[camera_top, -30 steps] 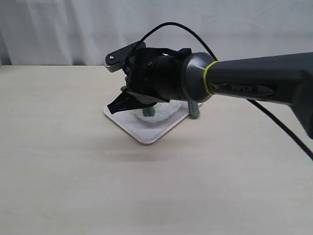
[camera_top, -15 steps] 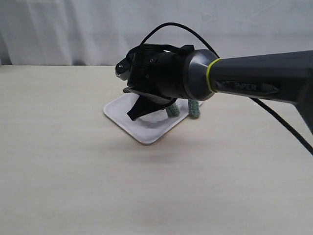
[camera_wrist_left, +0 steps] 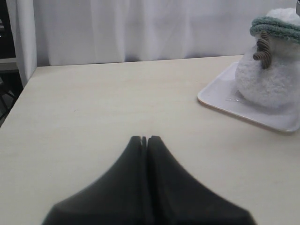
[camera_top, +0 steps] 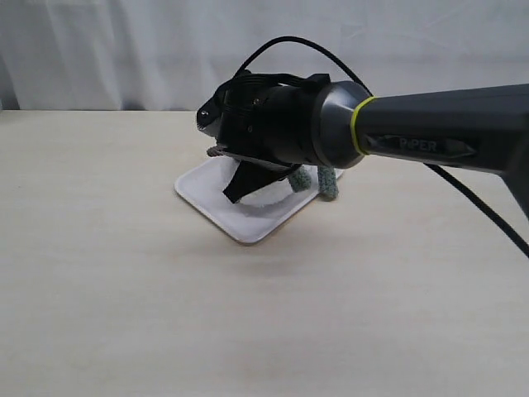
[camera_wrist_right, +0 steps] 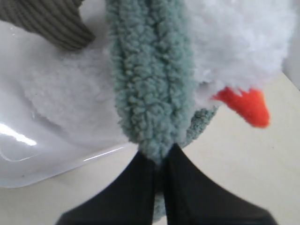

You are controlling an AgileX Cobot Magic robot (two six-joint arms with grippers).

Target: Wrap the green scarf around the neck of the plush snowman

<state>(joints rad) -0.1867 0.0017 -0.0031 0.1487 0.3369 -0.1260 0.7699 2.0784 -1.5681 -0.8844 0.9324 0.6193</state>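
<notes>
In the right wrist view my right gripper (camera_wrist_right: 159, 157) is shut on the fuzzy green scarf (camera_wrist_right: 150, 93), which runs across the plush snowman (camera_wrist_right: 239, 42) beside its orange nose (camera_wrist_right: 243, 105). From the exterior view the right gripper (camera_top: 234, 195) hangs over the white tray (camera_top: 202, 203) and hides most of the snowman. Two strands of the scarf (camera_top: 328, 184) hang below the wrist. The left wrist view shows the snowman (camera_wrist_left: 267, 79) upright on the tray (camera_wrist_left: 220, 101), with the scarf (camera_wrist_left: 276, 27) lying round its neck above a brown twig arm (camera_wrist_left: 262, 47). My left gripper (camera_wrist_left: 144, 139) is shut and holds nothing, well apart from the tray.
The tray sits on a pale wooden table (camera_top: 124, 314) with a white curtain (camera_top: 99, 50) behind it. The right arm's black cable (camera_top: 463, 198) loops over the wrist and trails off to the right.
My right gripper has turned and shifted right over the tray. The scarf strand it holds has swung right, closer to the other hanging strand.
</notes>
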